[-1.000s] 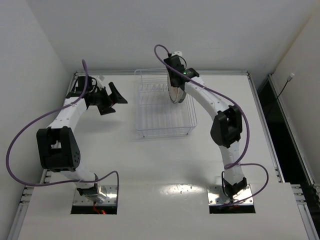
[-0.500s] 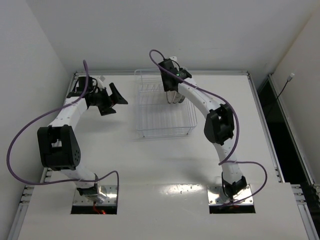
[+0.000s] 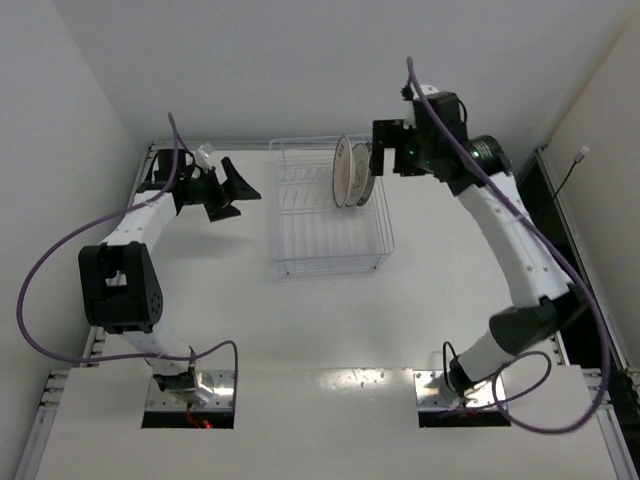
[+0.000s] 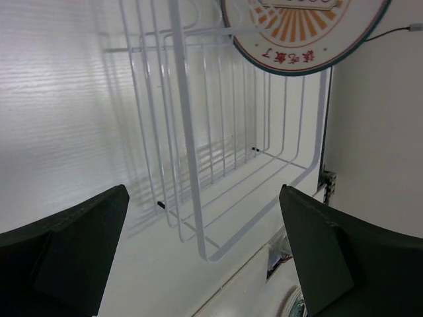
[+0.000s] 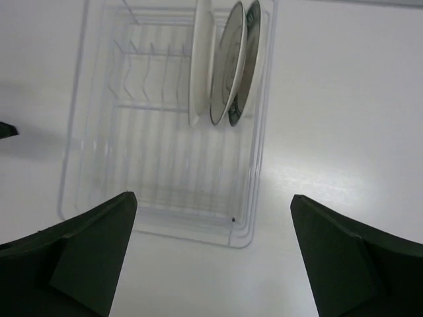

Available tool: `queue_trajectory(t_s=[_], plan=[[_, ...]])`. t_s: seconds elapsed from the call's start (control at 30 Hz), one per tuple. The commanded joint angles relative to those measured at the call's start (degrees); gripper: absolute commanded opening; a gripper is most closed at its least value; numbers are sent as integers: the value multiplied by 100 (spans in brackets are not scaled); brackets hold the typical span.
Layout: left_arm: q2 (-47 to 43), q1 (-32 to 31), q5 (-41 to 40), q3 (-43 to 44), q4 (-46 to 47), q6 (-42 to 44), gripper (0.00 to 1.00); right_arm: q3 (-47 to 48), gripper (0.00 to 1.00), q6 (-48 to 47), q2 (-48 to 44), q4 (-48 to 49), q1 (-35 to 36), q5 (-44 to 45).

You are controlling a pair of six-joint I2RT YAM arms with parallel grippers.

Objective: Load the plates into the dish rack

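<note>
The white wire dish rack (image 3: 330, 266) lies at the back middle of the table. Three plates (image 3: 350, 172) stand upright on edge side by side in its far right slots. From above they show edge-on: a white one (image 5: 200, 59), a grey-faced one (image 5: 227, 66) and a teal-rimmed one (image 5: 247, 59). The left wrist view catches the orange sunburst plate (image 4: 301, 33) above the rack wires (image 4: 185, 132). My right gripper (image 3: 382, 160) hovers open just right of the plates, holding nothing (image 5: 211, 257). My left gripper (image 3: 235, 195) stands open and holds nothing left of the rack (image 4: 205, 251).
The near part of the rack (image 5: 73, 165) holds no dishes. White walls close in the table at the back and left. A dark gap (image 3: 545, 230) runs along the table's right edge.
My right gripper has opened, let go of the plate in the rack, and swung up and to the right. The left arm has barely shifted.
</note>
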Motion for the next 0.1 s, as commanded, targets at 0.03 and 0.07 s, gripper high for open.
queue_trajectory(t_s=[0.03,0.07], plan=[[-115,54,630,21,597,32,98,-1532,100,-150,-1611,159,-262,-791],[-237,54,630,22,597,94,98,-1708,100,-98,-1861,221,-263,-617]])
